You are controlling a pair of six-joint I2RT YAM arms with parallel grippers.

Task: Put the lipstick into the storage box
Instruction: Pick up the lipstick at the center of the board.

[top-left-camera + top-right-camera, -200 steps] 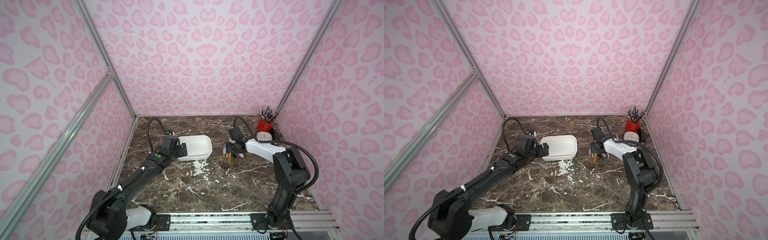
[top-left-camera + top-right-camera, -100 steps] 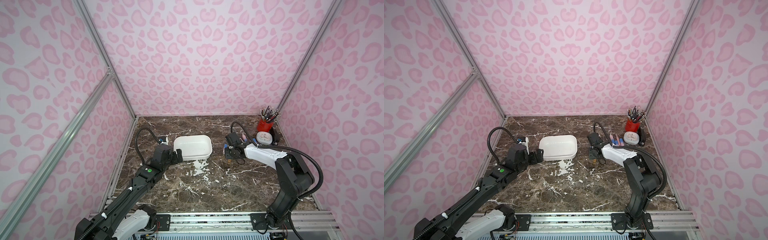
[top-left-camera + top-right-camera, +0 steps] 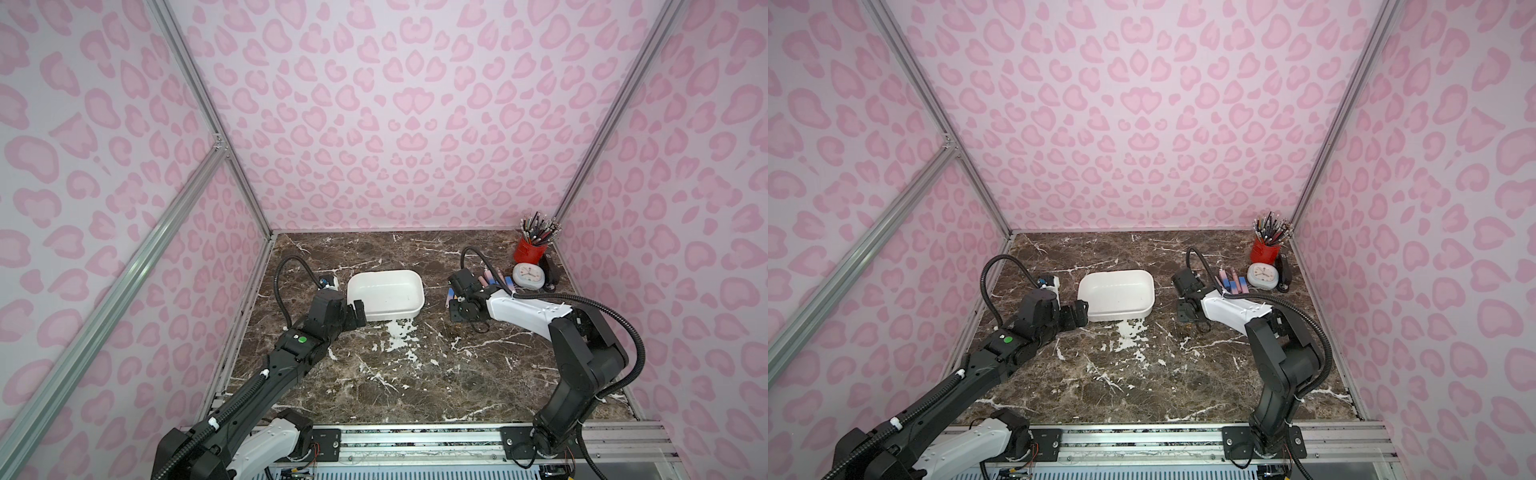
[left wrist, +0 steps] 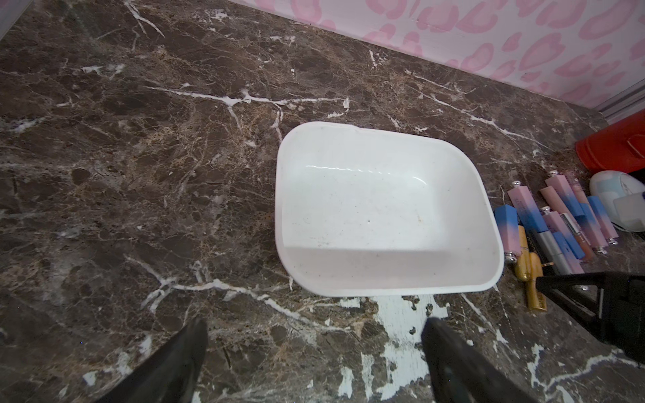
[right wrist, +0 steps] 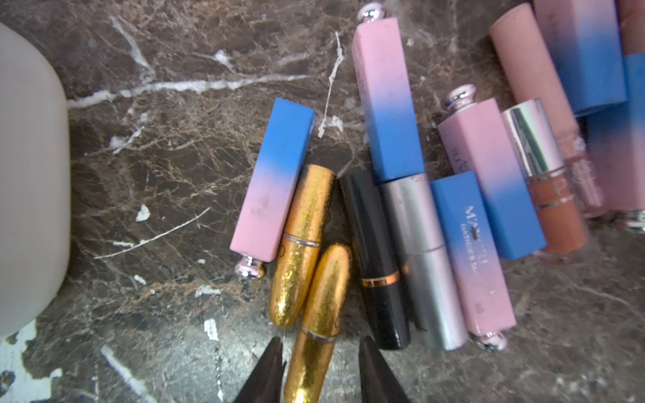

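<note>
Right wrist view: the gold lipstick (image 5: 319, 314), a glitter-foil tube with a rounded end, lies flat on the brown, white-veined marble table (image 5: 174, 157). It touches a second gold tube (image 5: 302, 244) at the edge of a pile holding a glossy black cylinder (image 5: 373, 258), a brushed silver one (image 5: 422, 261) and square matte pink-to-blue cases (image 5: 275, 174). The right gripper (image 5: 321, 343) straddles its nearer end, jaws apart with a gap on one side, not yet pinching. The storage box (image 5: 31, 174), smooth white plastic with rounded corners, stands beside the pile.

Left wrist view: left gripper (image 4: 316, 328) spread wide, holding nothing, just short of the box.

Against one second earlier, we note the box unmoved, the left arm drawn back and the right wrist dropped toward the pile.
</note>
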